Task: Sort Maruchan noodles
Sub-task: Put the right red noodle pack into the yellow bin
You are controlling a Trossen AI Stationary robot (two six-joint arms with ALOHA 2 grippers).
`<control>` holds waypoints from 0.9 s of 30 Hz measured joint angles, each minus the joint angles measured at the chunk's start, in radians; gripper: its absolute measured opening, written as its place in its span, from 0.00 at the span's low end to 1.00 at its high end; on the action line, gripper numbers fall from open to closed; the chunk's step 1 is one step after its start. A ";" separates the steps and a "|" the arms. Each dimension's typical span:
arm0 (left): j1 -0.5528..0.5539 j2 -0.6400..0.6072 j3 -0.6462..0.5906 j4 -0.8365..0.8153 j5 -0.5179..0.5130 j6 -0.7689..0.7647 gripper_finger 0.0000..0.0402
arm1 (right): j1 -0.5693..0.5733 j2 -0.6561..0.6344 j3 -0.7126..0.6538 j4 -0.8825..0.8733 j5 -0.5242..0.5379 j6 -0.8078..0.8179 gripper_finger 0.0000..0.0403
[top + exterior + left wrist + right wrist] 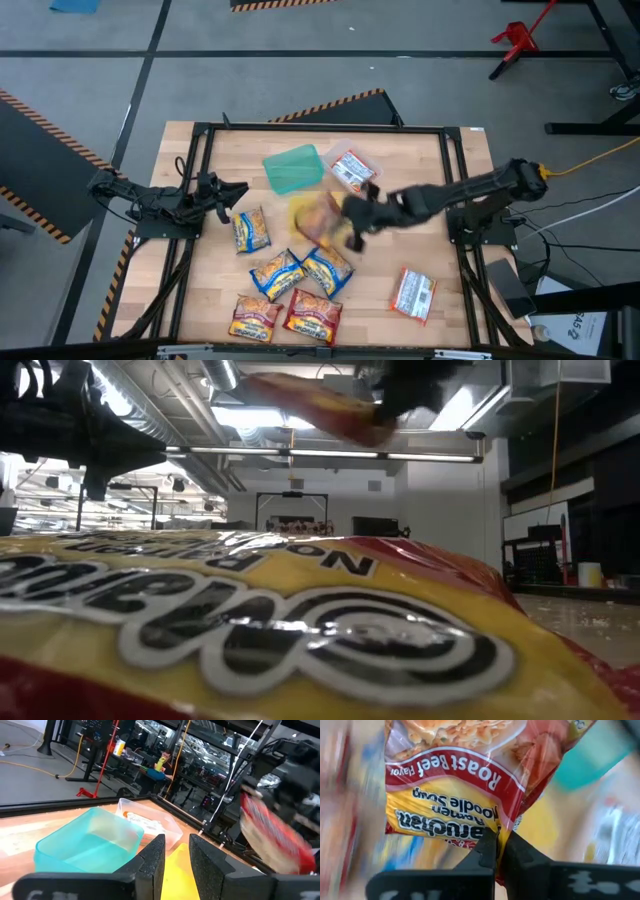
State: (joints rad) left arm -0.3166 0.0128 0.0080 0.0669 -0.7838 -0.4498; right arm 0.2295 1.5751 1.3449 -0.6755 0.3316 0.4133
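The right arm reached in from the right edge of the table (200, 310), stretched leftward almost level, its wrist over the table's middle. The right gripper (498, 842) had its two fingers pinched together on the lower edge of a red-and-yellow roast-beef noodle packet (455, 785), which hung in the air above a yellow container (303, 212); in the low view that packet (325, 405) showed high up, tilted, under the dark gripper.

The left arm lay low along the left side of the table, folded back near its base, with the left gripper (174, 855) pointing toward the centre. Its fingers stood a little apart with nothing between them.

A teal container (293, 168) sat at the far middle of the table, and just right of it a clear container (352, 168) with a red-and-white packet inside. A blue-and-yellow packet (251, 230) lay near the left gripper. Two more blue-and-yellow packets (300, 272) lay side by side, touching, near the middle. Two orange-red packets (285, 316) lay at the near edge, and a red-and-white packet (414, 294) lay alone at the near right.
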 joint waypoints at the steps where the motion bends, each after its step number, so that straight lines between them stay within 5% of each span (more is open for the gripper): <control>1: 0.000 0.000 0.000 0.000 -0.006 -0.010 0.21 | -0.020 0.004 0.000 0.049 0.022 0.017 0.00; 13: 0.000 0.000 0.000 -0.003 -0.042 -0.020 0.21 | -0.060 0.172 0.000 0.219 0.205 0.388 0.00; 27: 0.000 0.000 0.000 -0.003 -0.044 -0.045 0.21 | -0.059 0.264 0.000 0.117 0.181 0.663 0.00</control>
State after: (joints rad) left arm -0.3164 0.0132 0.0082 0.0635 -0.8280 -0.4948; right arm 0.1707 1.8387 1.3445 -0.5584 0.5129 1.0758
